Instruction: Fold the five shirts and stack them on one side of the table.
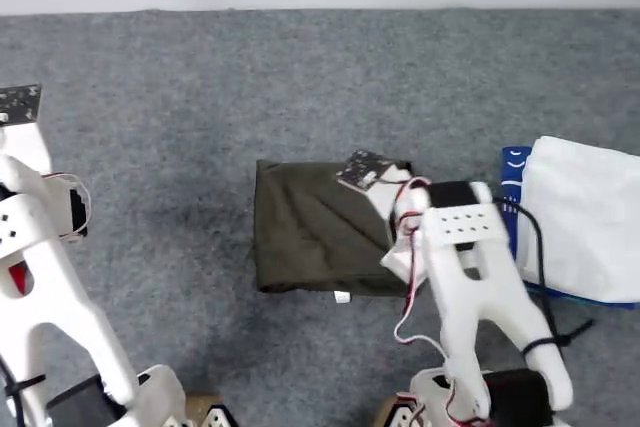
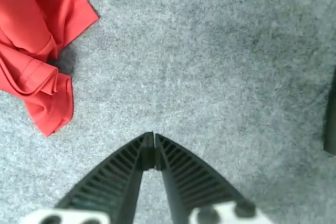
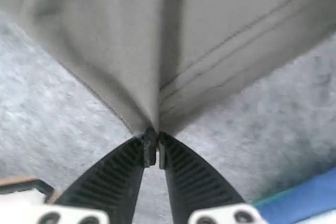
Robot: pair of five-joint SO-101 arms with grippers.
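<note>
Olive shirt (image 1: pixel 310 232), soft folded rectangle on grey felt (image 1: pixel 300 77); right gripper (image 3: pixel 152 141) pinches seemingly its hem; left gripper (image 2: pixel 154 143) clenched empty

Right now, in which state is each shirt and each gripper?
olive shirt: folded, flat, its edge pinched.
white shirt: folded, lying on the blue shirt.
blue shirt: under the white one, mostly covered.
red shirt: crumpled, not folded.
left gripper: shut, empty.
right gripper: shut on the olive shirt.

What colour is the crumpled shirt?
The crumpled shirt is red, clearest in the left wrist view.
</note>
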